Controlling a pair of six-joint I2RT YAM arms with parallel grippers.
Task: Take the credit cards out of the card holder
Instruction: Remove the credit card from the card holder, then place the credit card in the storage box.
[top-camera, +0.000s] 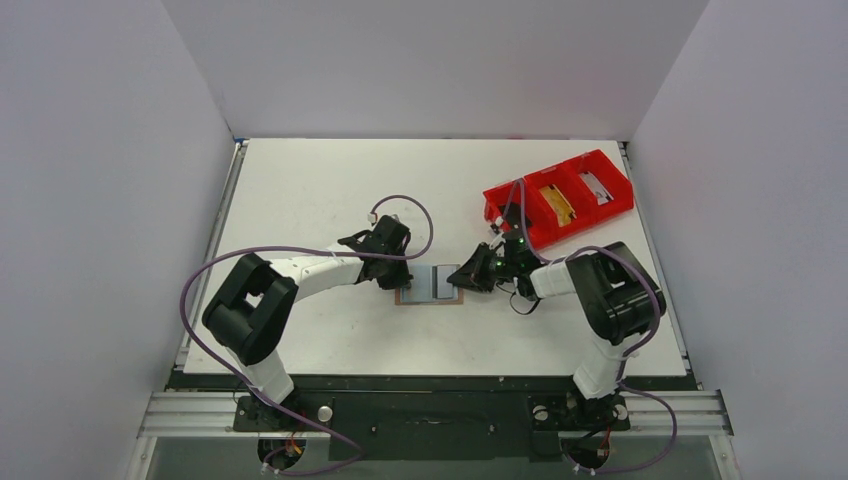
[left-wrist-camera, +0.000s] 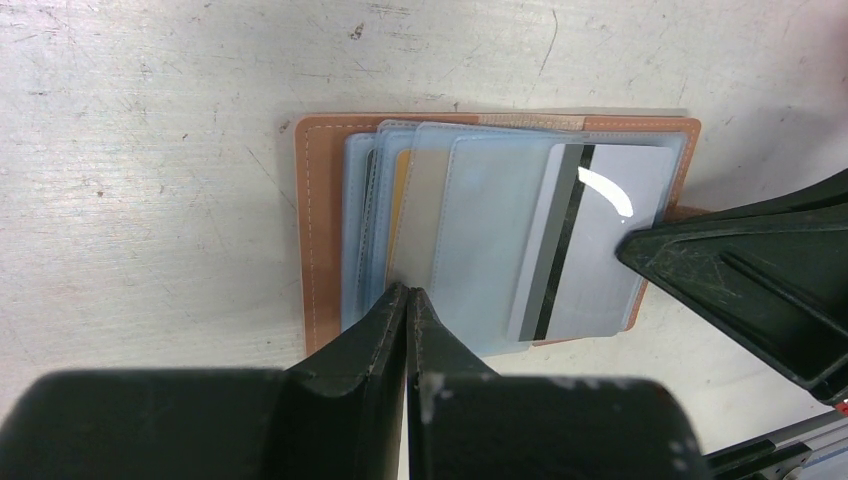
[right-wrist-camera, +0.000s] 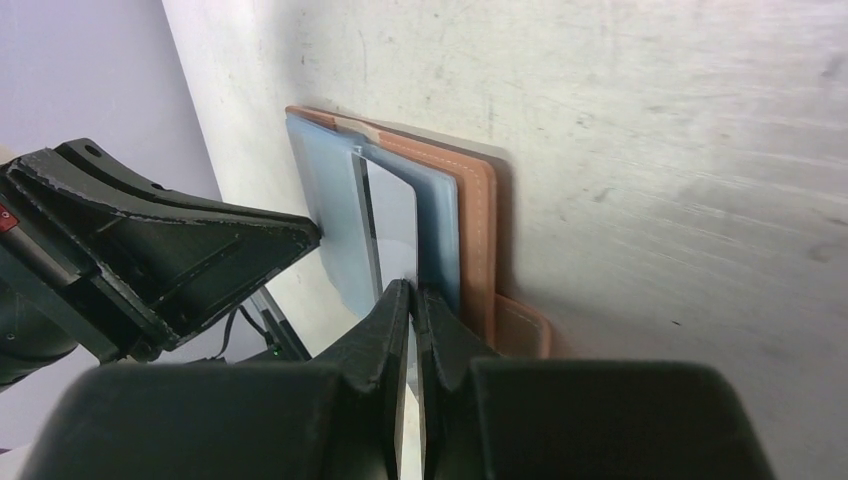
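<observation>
One credit card (left-wrist-camera: 610, 260), grey with a dark stripe, pokes out of the open card holder (left-wrist-camera: 320, 220) on the side facing the right arm. It sits slightly skewed against the pale blue-grey sleeves. The card holder lies flat and unfolded on the tabletop (top-camera: 330, 190), inner faces up, directly between the two grippers. Its long axis runs from one gripper to the other, and the card's stripe lies across that axis.

The right gripper (right-wrist-camera: 412, 295) is at that end of the card holder, fingers closed to a sliver on the card's free edge. That looks like a pinch for drawing the card outward, away from the holder. The left gripper (left-wrist-camera: 408, 300) comes in at the opposite side with jaws fully together and nothing between them. Its tips press down on the sleeves, probably to keep the holder from sliding after the card. A red tray (top-camera: 545, 238) sits beyond the card holder, on the right arm's side.
</observation>
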